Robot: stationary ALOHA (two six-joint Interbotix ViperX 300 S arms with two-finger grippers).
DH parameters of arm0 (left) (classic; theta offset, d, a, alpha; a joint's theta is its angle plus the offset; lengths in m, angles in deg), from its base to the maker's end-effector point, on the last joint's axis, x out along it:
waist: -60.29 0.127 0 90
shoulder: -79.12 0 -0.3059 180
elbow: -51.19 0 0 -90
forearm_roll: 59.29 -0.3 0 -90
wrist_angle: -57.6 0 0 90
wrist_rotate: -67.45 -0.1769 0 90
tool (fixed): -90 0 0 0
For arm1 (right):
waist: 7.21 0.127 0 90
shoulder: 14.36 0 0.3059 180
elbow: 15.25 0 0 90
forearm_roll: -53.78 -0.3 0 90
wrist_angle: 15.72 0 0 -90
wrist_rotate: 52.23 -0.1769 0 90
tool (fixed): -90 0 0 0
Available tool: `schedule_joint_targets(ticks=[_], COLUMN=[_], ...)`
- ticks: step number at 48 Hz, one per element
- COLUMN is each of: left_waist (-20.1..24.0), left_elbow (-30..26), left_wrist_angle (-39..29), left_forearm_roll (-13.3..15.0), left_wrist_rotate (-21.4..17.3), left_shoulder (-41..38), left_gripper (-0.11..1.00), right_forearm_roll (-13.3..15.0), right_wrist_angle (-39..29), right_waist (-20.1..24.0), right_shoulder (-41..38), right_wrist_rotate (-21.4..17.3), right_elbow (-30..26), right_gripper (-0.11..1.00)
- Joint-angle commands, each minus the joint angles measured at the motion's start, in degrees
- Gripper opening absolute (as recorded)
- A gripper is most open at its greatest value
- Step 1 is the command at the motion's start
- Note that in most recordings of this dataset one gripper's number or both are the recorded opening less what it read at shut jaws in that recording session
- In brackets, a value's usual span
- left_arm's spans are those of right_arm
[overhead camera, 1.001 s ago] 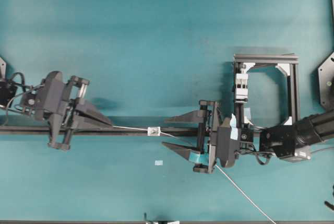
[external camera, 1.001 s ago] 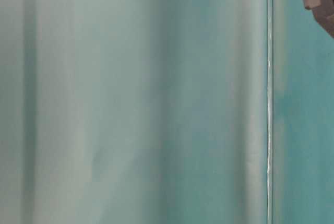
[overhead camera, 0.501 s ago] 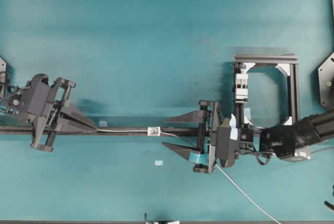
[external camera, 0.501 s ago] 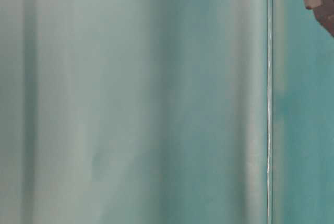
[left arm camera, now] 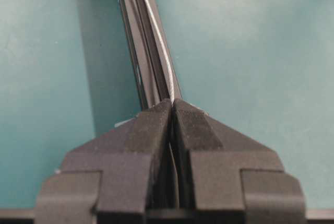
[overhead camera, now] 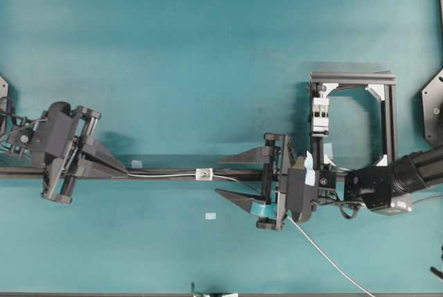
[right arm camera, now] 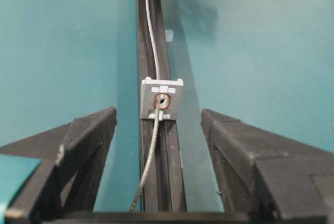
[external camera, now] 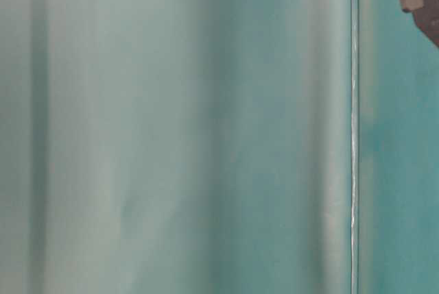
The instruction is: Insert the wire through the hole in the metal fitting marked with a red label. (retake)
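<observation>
wire (right arm camera: 156,62) is passing through the dark hole of the metal fitting (right arm camera: 162,98), which is sitting on the black rail (right arm camera: 159,182) and showing a thin red ring around its hole. in the right wrist view the wire is coming down the rail from the far end, entering the fitting, and leaving below it in a loose curve toward the camera. in the overhead view the fitting (overhead camera: 203,173) is lying on the rail (overhead camera: 166,171) about midway between the two arms, with the wire (overhead camera: 163,174) running from it leftward along the rail.

the left end effector (left arm camera: 172,104) is pinching the wire (left arm camera: 156,41), its two fingers pressed together with the thin strand emerging from between their tips and lying along the rail (left arm camera: 141,51). overhead, this left end effector (overhead camera: 123,168) is sitting low over the rail, well apart from the fitting.

the right end effector (right arm camera: 158,125) is standing wide apart, one finger on each side of the rail, holding nothing; the fitting is lying just beyond the fingertips without touching either. overhead, the right end effector (overhead camera: 223,175) is straddling the rail just beside the fitting, and a longer stretch of wire is trailing off toward the lower right across the teal surface (overhead camera: 208,48).

a small pale-blue tag (overhead camera: 210,216) is lying on the surface below the fitting. a black frame (overhead camera: 389,113) with a white clamp block (overhead camera: 320,111) is standing at the right. the table-level view is too blurred to tell anything.
</observation>
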Motion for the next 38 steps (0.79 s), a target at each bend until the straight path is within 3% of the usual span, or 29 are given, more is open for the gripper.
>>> schedule_joint_targets(ticks=[1,8,14,20,26,38], left_waist=[-0.18,-0.18,-0.26,-0.26,-0.26,0.09], left_elbow=[-1.05,-1.67,-2.29,-2.72,-2.72,-2.55], left_wrist_angle=[-1.05,-2.11,-2.37,-2.90,-2.99,-2.99], left_forearm_roll=[0.09,0.09,-0.18,-0.26,-0.26,-0.18], left_wrist_rotate=[1.49,2.72,2.20,0.79,-0.35,-0.35], left_shoulder=[0.97,1.05,1.05,1.14,1.14,1.41], left_gripper=[-0.10,-0.09,0.01,0.19,0.49,0.47], right_forearm_roll=[0.18,0.18,0.18,0.18,0.26,0.18], right_wrist_angle=[0.26,0.26,0.26,0.18,0.09,0.09], right_waist=[0.09,0.09,0.09,0.09,0.09,0.09], right_shoulder=[2.11,2.11,2.11,2.11,2.11,2.11], right_wrist_rotate=[-0.09,-0.09,-0.09,-0.09,-0.09,-0.09], right_elbow=[-0.35,-0.26,-0.26,-0.26,-0.26,-0.26], right_gripper=[0.75,0.75,0.75,0.75,0.75,0.75])
